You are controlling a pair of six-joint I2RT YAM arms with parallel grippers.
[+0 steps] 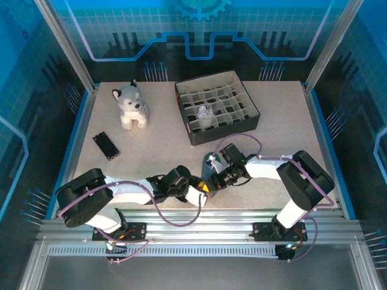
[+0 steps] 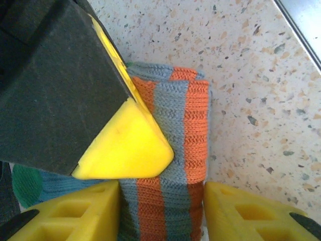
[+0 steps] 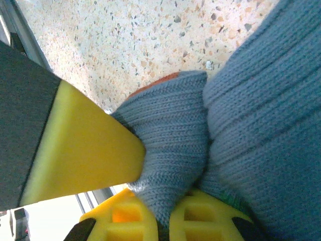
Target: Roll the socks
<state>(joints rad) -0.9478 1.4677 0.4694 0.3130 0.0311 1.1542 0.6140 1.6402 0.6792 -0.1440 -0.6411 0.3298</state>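
The striped sock (image 2: 173,125) is ribbed knit in grey-blue and orange-red bands with a green toe. It looks light, limp and springy: it should fold and bunch wherever it is squeezed, slide little on the speckled table (image 1: 157,157), and loosen out of a roll if let go. It is best taken across its full width at the folded end, pinching every layer together. It lies at the near middle of the table, where the two arms meet.

The left gripper (image 2: 160,203) straddles it, with a yellow finger touching each edge and the jaws held apart by the sock's width. The right gripper (image 3: 165,218) is nearly closed, pinching a fold of grey-blue knit.

Counted: one sock at the grippers, and one white bundle (image 1: 205,112), probably the other sock, in a cell of the one divided box (image 1: 221,136). There is also one plush husky (image 1: 132,106) and one black block (image 1: 106,145)
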